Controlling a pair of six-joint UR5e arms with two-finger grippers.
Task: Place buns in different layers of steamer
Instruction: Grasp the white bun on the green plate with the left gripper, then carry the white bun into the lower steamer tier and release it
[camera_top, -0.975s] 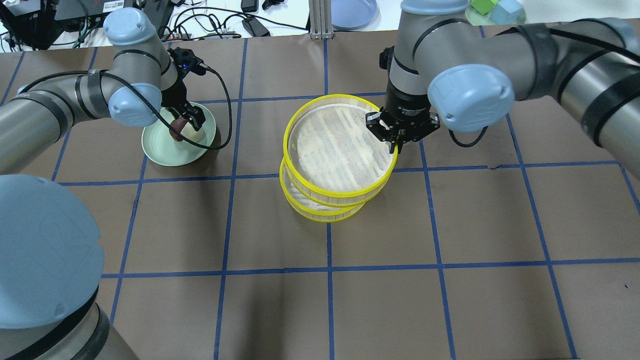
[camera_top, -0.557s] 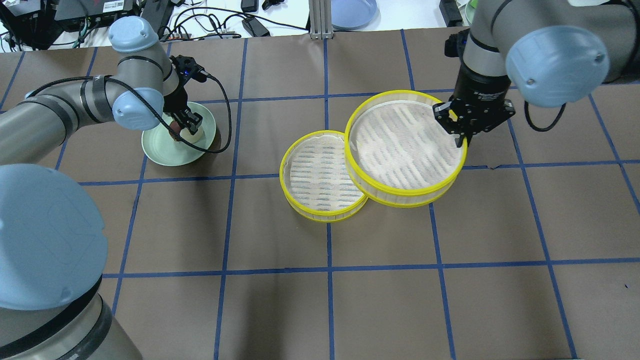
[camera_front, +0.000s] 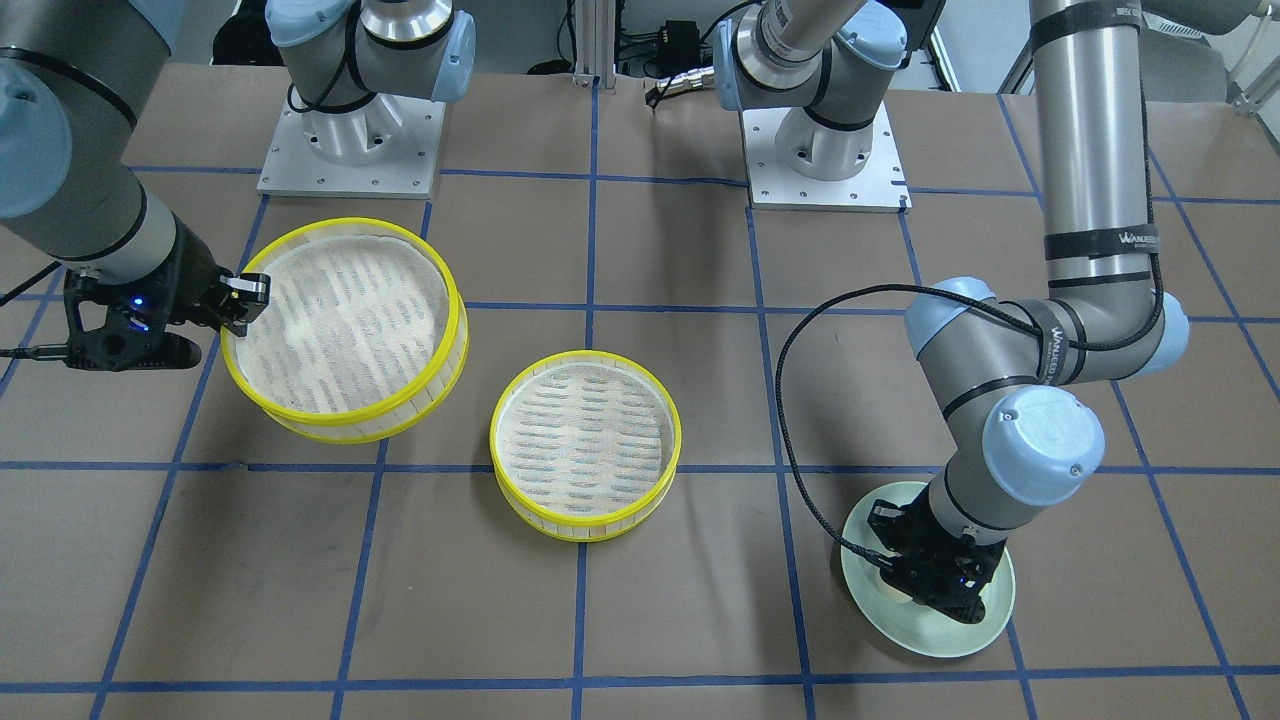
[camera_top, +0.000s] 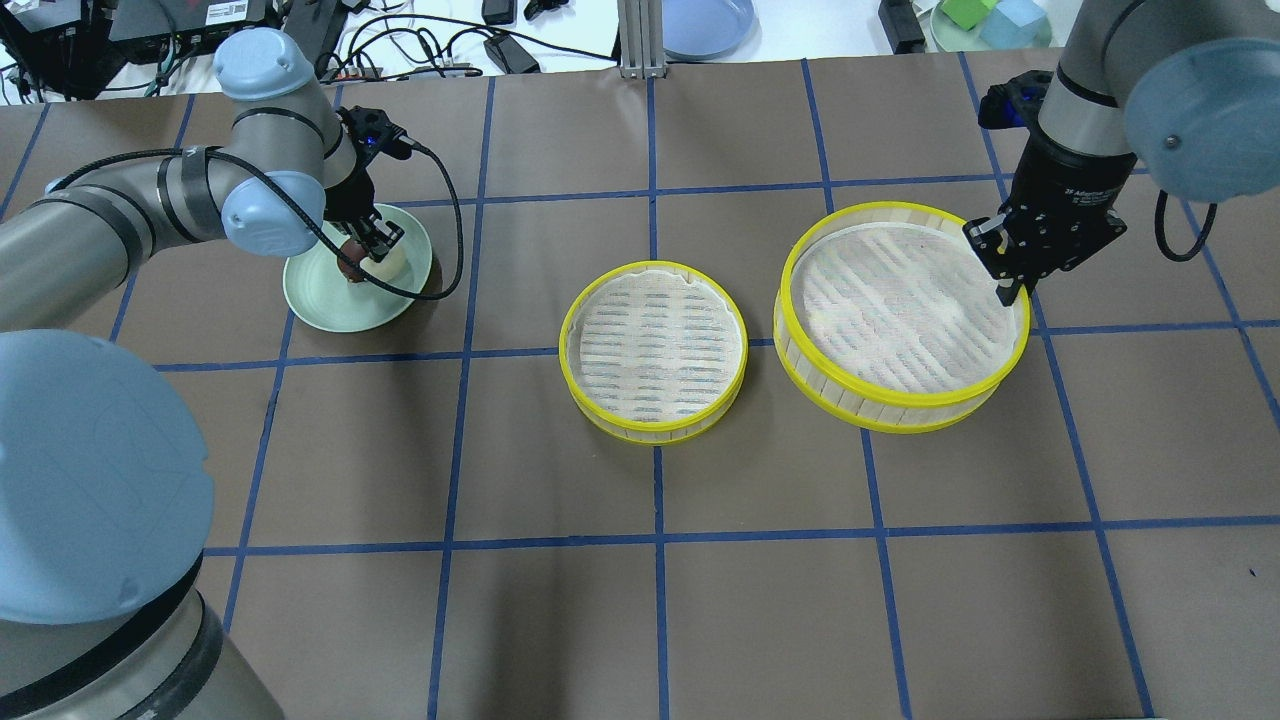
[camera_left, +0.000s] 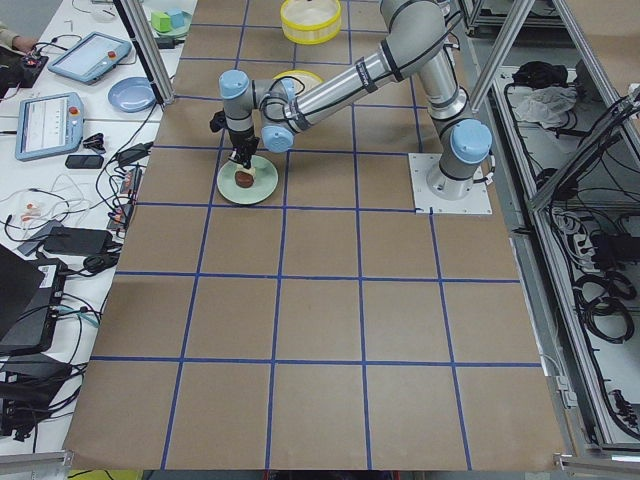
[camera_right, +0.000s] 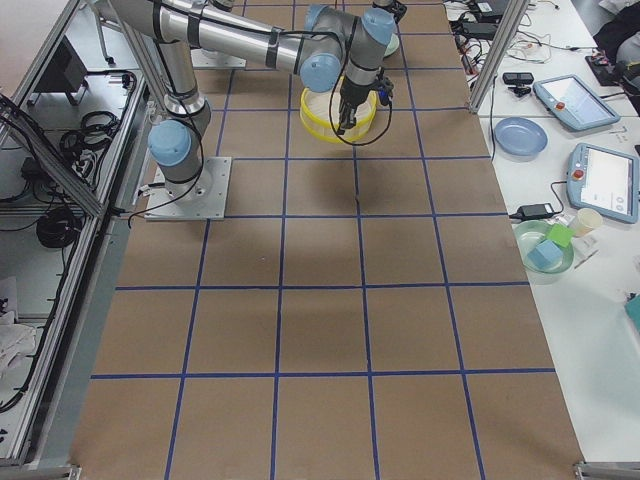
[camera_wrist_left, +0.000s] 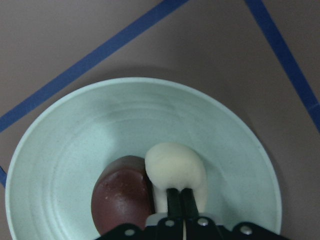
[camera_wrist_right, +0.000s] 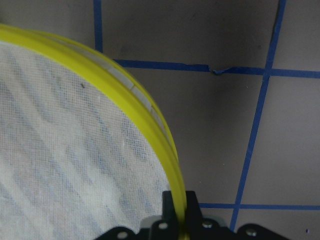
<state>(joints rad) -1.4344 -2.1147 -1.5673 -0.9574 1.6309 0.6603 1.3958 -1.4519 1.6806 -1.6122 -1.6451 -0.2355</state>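
Note:
Two yellow-rimmed steamer trays show side by side. One tray (camera_top: 650, 428) (camera_front: 585, 515) rests at the table's middle, with nothing in it. My right gripper (camera_top: 1005, 290) (camera_wrist_right: 180, 205) (camera_front: 240, 300) is shut on the rim of the other tray (camera_top: 880, 405) (camera_front: 370, 420) and holds it a little above the table, to the right. The cream bun (camera_wrist_left: 175, 165) (camera_top: 390, 262) and the brown bun (camera_wrist_left: 122, 192) (camera_top: 350, 265) lie touching on the pale green plate (camera_wrist_left: 75, 150) (camera_top: 320, 305). My left gripper (camera_wrist_left: 180, 190) (camera_top: 368, 243) is shut on the cream bun.
A blue plate (camera_top: 705, 20), a dish of coloured blocks (camera_top: 990, 20), cables and a metal post (camera_top: 640, 40) stand beyond the table's far edge. The arm bases (camera_front: 350, 150) (camera_front: 825, 160) are bolted at the robot's side of the table.
My right gripper has lifted the top tray off the stack and carried it right, so the trays now sit side by side. My left gripper has stayed over the plate.

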